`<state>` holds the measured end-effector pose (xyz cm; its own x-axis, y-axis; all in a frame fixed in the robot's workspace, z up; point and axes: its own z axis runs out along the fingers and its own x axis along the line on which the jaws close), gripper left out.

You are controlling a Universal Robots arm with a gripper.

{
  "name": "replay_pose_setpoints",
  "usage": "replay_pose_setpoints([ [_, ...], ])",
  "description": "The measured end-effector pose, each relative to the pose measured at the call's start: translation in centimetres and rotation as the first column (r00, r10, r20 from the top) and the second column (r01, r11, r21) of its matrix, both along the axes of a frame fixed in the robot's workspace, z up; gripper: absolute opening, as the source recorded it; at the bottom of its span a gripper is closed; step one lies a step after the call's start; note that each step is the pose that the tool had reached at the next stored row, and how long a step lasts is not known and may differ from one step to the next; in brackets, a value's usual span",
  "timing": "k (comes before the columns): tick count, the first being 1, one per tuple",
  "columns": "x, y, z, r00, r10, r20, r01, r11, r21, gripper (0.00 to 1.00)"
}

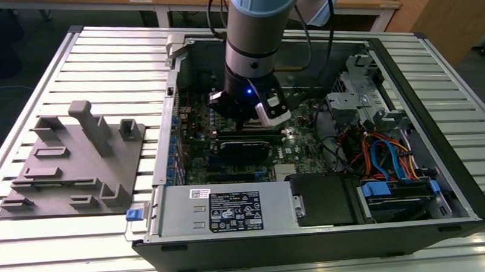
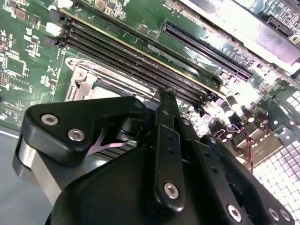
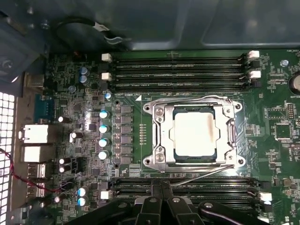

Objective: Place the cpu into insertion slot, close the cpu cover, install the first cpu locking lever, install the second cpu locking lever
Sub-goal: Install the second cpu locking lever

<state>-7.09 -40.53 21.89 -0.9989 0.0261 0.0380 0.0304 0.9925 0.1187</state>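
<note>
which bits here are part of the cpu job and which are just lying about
Part of the job:
- cpu, seated in the insertion slot
- cpu cover, down around the chip
- locking lever, sticking out at an angle
- claw, beside the socket

Lying about:
- memory slots
- grey fixture plate on the table
- power supply
- blue and orange cables

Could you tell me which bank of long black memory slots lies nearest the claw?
The bank right beside the black claw, not the other bank across the silver-framed socket.
</note>
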Motion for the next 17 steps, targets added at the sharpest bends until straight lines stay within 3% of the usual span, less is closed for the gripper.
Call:
replay_pose_setpoints([
  [11, -0.17, -0.19, -0.86, 1.0000, 0.002, -0.0020, -0.001, 0.9998, 0.0216, 0.10],
  [13, -0.20, -0.19, -1.02, 1.0000, 0.001, -0.0022, -0.001, 0.9996, 0.0280, 0.10],
  [17, -0.31, -0.20, -1.25, 1.0000, 0.001, -0.0021, -0.001, 0.9989, 0.0477, 0.10],
])
